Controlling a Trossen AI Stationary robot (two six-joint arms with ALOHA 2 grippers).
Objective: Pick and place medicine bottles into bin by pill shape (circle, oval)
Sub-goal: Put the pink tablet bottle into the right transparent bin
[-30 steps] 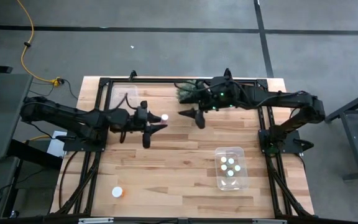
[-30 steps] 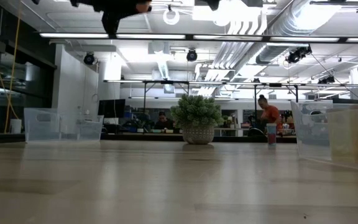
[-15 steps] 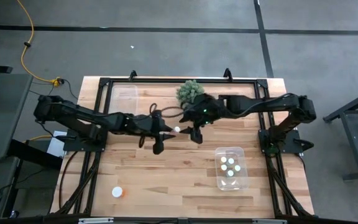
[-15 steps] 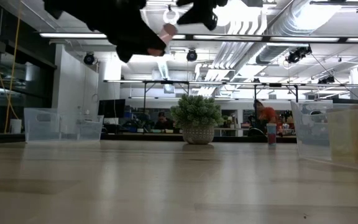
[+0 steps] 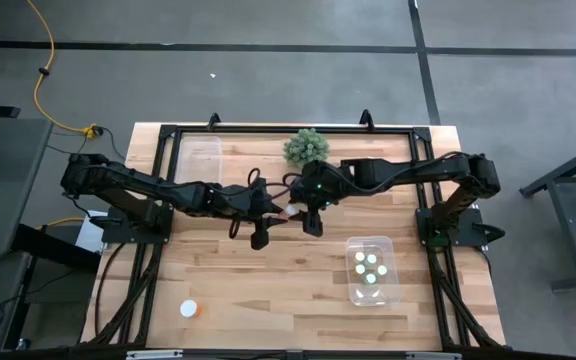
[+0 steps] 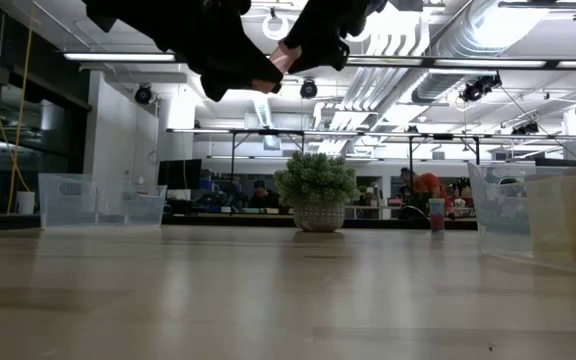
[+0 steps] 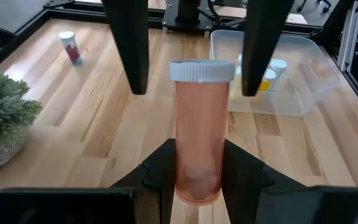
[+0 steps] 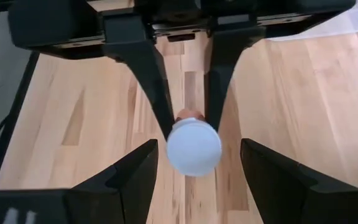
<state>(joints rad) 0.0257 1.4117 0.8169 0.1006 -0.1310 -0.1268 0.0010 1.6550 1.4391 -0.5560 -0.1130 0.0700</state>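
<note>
Left pincer clamps amber bottle above table; right pincer spread wide around cap, empty.

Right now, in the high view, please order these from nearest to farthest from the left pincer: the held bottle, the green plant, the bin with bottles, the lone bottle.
1. The held bottle, between the fingers of the left pincer, mid-table.
2. The green plant, at the far edge.
3. The bin with bottles, on the right side.
4. The lone bottle, near the front left corner.

Two matte black jointed arms (thin cables looping along them) end in tapered black fingers.
</note>
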